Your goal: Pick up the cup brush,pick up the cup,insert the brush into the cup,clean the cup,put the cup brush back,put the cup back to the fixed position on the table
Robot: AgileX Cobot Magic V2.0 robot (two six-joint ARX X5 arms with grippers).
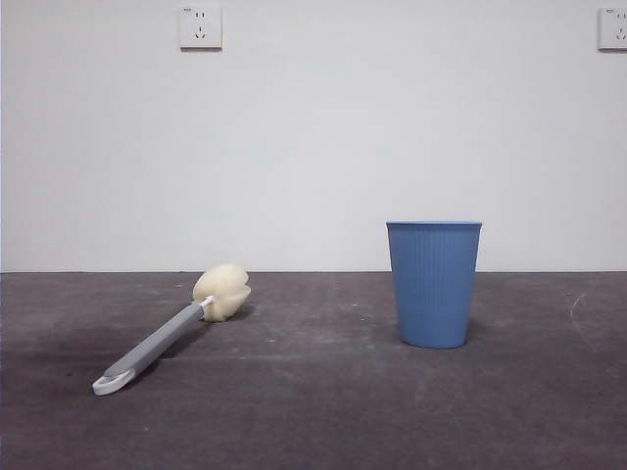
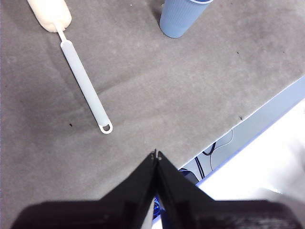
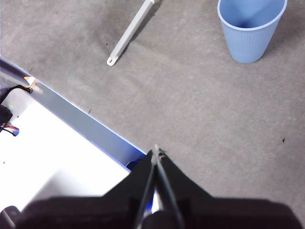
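Cup brush [image 1: 168, 339] lay flat on the surface [image 1: 313, 411], sponge head toward the wall, looped end toward the near edge. Cup [image 1: 433, 283] stood upright beside it. Left end effector [image 2: 156, 155] and right end effector [image 3: 156, 152] both clenched, empty, well apart from both items.

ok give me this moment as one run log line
cup brush lying flat on table | cup upright, apart | left gripper shut, empty | right gripper shut, empty | nothing picked up

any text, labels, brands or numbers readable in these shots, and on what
None can be read.
Wall socket: a tiny mark above its holes, too small to read.
Second wall socket: a similar tiny mark, too small to read.
Cup: only ribs, no print showing.
Cup brush: no lettering showing.
Table: only faint scuffs.
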